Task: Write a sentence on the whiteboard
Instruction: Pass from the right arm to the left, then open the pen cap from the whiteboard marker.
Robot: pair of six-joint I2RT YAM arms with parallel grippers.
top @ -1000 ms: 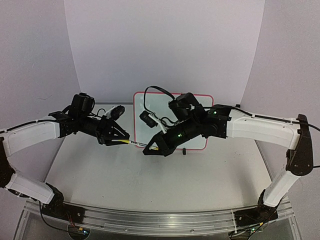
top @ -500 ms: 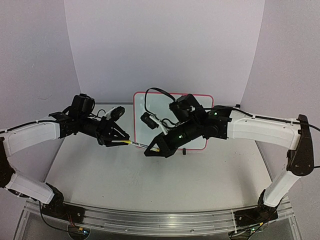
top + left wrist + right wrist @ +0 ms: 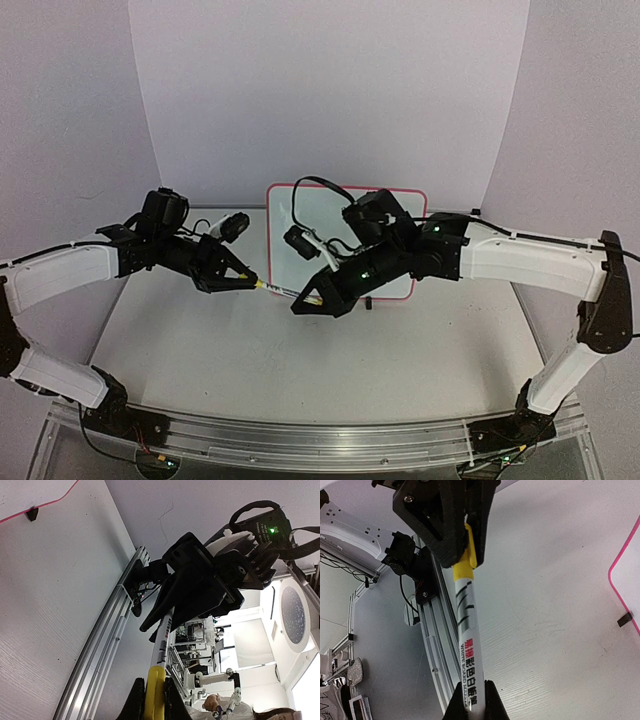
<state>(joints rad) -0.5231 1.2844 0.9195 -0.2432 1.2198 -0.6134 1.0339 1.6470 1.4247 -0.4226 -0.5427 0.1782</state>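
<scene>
- Marker bridges the gap between my two claws, lifted off the table.
- Left gripper is pinched tight on the yellow cap at its end of the pen.
- Right gripper is clamped on the white barrel at the opposite end.
- Whiteboard sits at the far middle of the table, partly hidden behind my right arm.

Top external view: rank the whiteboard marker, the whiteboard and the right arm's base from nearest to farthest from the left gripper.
1. whiteboard marker: touching, its yellow cap end clamped in the left gripper, pointing right.
2. whiteboard: apart from the gripper, behind it and to the right.
3. right arm's base: at the table's near edge, far right.
</scene>
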